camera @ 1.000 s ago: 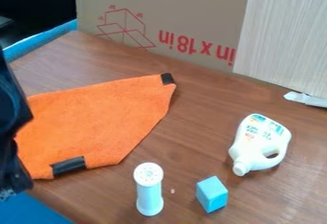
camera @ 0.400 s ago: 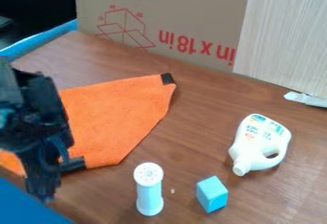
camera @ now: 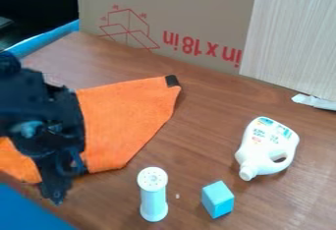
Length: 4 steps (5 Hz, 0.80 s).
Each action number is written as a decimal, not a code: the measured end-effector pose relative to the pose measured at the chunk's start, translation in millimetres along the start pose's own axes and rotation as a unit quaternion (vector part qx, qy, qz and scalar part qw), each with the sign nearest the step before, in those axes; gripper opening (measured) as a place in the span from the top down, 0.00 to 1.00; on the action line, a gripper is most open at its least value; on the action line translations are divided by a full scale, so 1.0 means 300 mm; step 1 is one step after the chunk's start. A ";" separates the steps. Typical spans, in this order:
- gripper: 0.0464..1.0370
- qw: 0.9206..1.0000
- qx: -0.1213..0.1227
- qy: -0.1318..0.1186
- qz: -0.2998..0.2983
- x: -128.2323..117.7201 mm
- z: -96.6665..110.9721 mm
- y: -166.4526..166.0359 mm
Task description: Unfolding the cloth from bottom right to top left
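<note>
Orange cloth [camera: 125,121] lies spread on the L half of the table [camera: 203,106], its R edge running diag. from the upper R corner down to the bottom edge. Dark patch [camera: 172,80] sits at that upper R corner. End effector [camera: 57,187] is at the cloth's lower L part, pointing down, w/ its tip near the table's lower L edge & the arm [camera: 33,111] coming in from the view's L, hiding part of the cloth; can't tell if it's apart, together or clamped on anything. R of the cloth's bottom corner, a pale blue shaker [camera: 153,197] w/ a white, holed top stands upright, apart from the cloth. Next, a tiny pale speck [camera: 177,195], then a light blue block [camera: 217,199]. Farther R & up, a white jug [camera: 267,148] w/ handle lies w/ its cap twd the lower L. Behind: a cardboard sheet [camera: 197,8] w/ red print, plus a pale wood-grain panel [camera: 289,37] at the upper R. White item [camera: 315,101] by the panel's foot, at the R edge. Blue surface [camera: 26,212] in the lower L corner.
</note>
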State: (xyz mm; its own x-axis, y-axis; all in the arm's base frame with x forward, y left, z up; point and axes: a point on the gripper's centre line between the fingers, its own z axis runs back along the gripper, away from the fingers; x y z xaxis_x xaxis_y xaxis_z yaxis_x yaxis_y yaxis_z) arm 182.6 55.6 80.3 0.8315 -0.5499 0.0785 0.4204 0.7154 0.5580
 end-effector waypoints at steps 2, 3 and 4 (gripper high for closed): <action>0.04 1.000 0.009 0.016 0.002 0.002 -0.042 -0.020; 0.04 1.000 0.017 0.019 0.003 0.016 -0.062 -0.014; 0.08 0.999 0.020 0.022 0.009 0.036 -0.081 -0.002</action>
State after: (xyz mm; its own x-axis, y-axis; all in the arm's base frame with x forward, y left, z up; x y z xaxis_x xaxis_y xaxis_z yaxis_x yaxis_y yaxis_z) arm 200.1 59.9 60.7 0.8548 -0.5162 0.0529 0.3903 0.7067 0.5901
